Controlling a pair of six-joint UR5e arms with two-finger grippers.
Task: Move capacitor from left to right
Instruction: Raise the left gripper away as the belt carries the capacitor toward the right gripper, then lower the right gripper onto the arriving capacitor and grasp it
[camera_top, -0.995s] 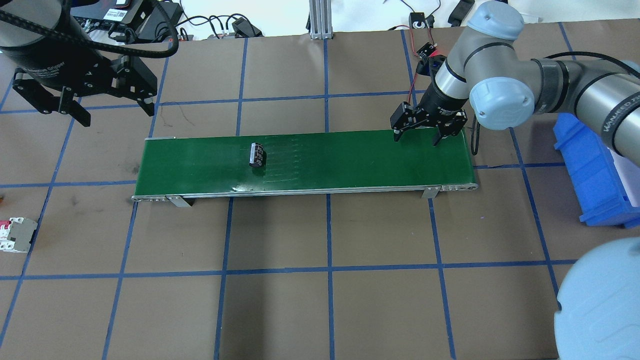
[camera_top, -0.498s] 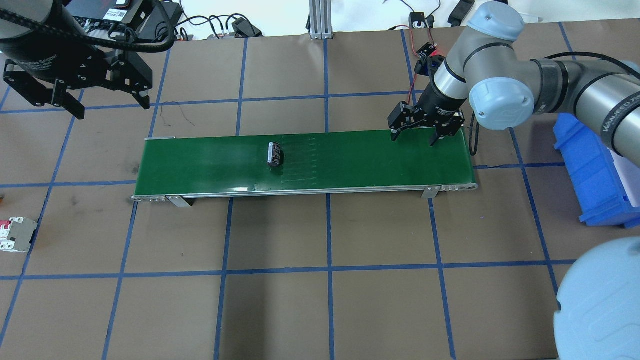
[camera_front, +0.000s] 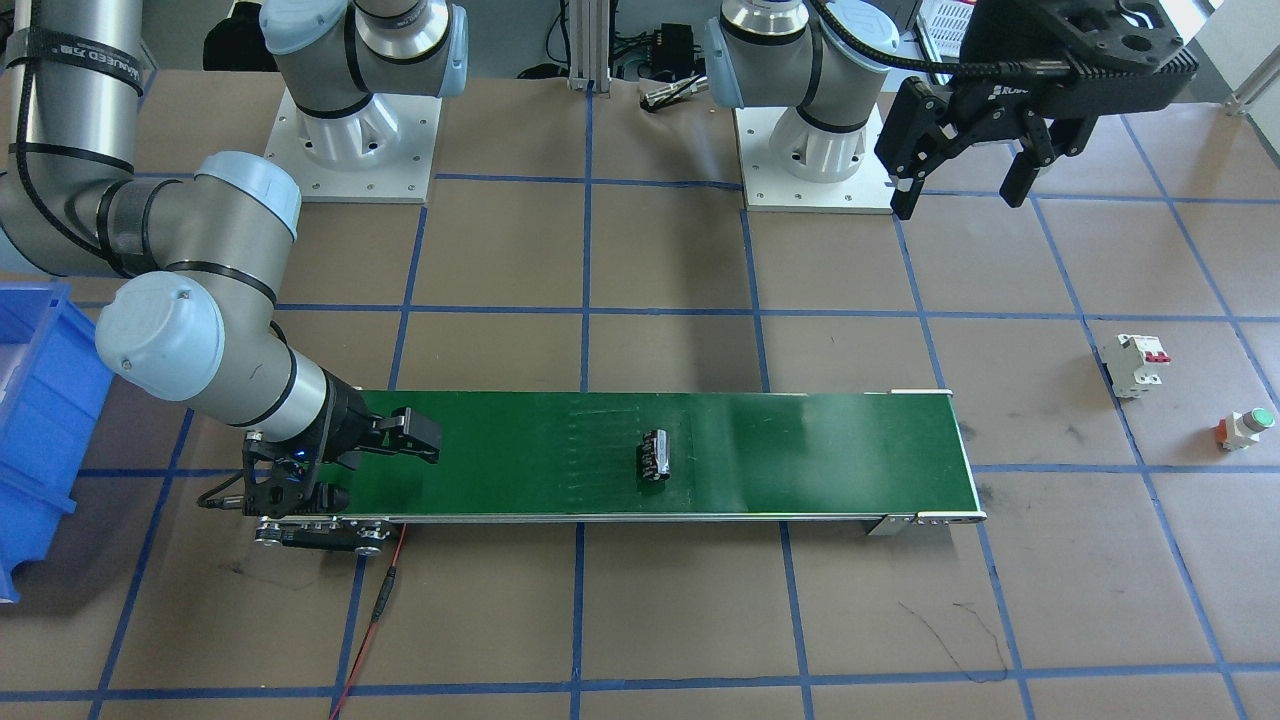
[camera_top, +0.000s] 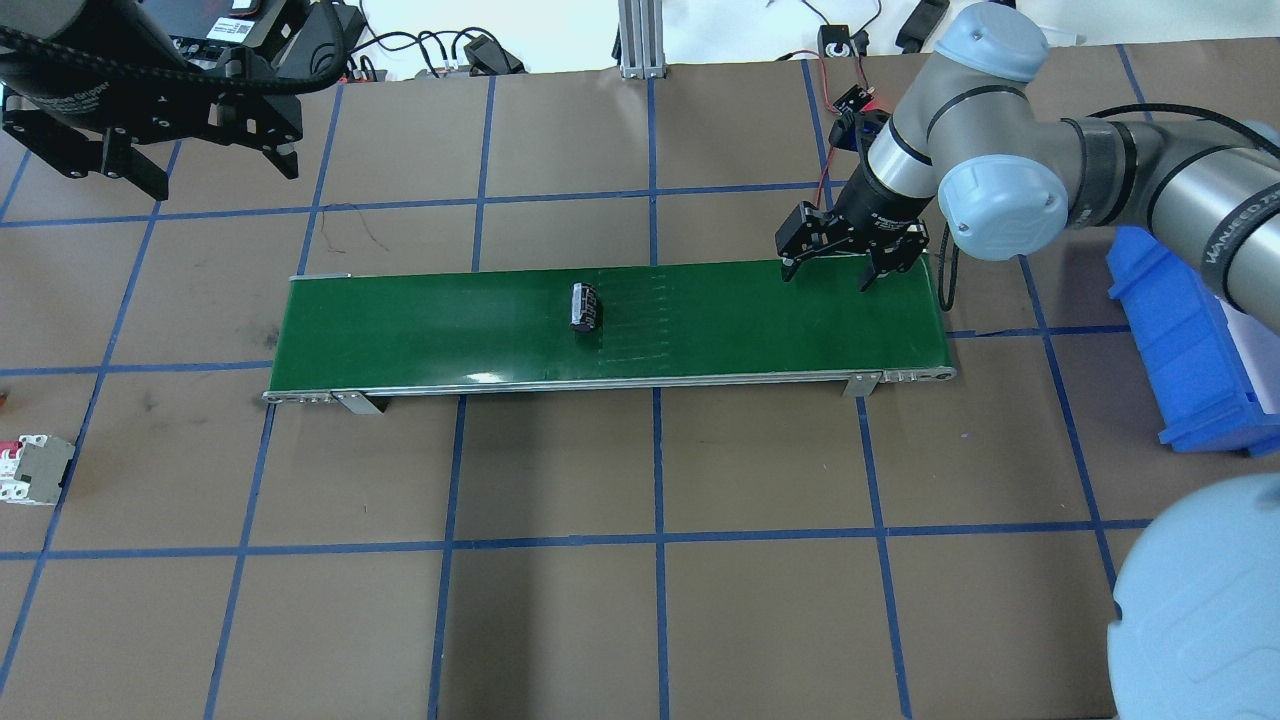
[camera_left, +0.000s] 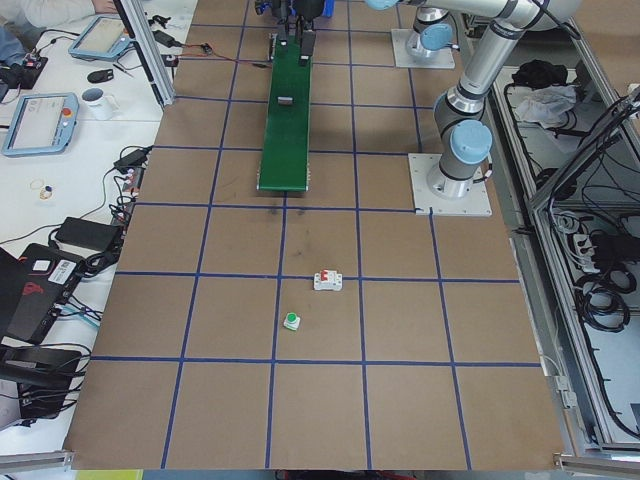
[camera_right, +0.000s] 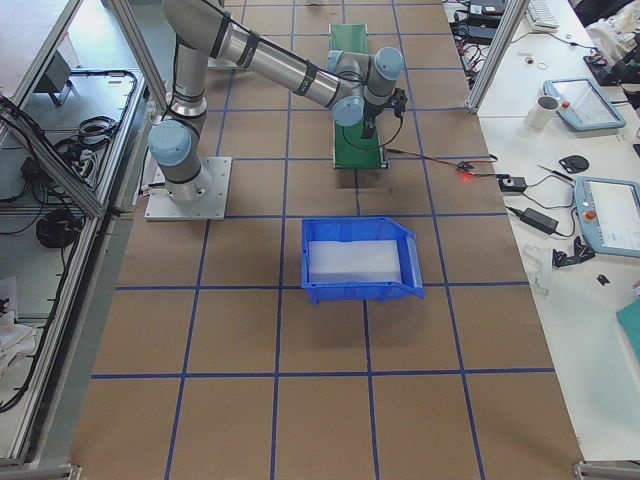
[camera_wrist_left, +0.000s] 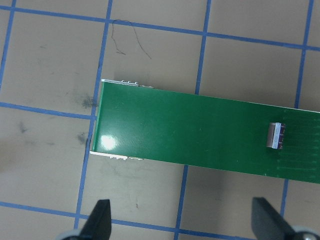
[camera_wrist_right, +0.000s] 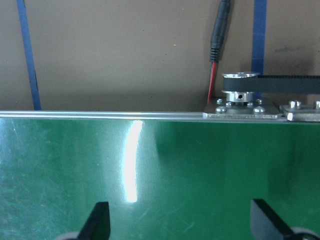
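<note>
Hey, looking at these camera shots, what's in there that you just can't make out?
Capacitor marking: too small in the overhead view, blurred in the left wrist view.
Capacitor in the right wrist view: outside the frame; only the belt shows.
Breaker: cut off by the overhead view's left edge.
Blue bin inside: cut by the overhead view's right edge.
Right gripper in the exterior left view: too small to judge.
</note>
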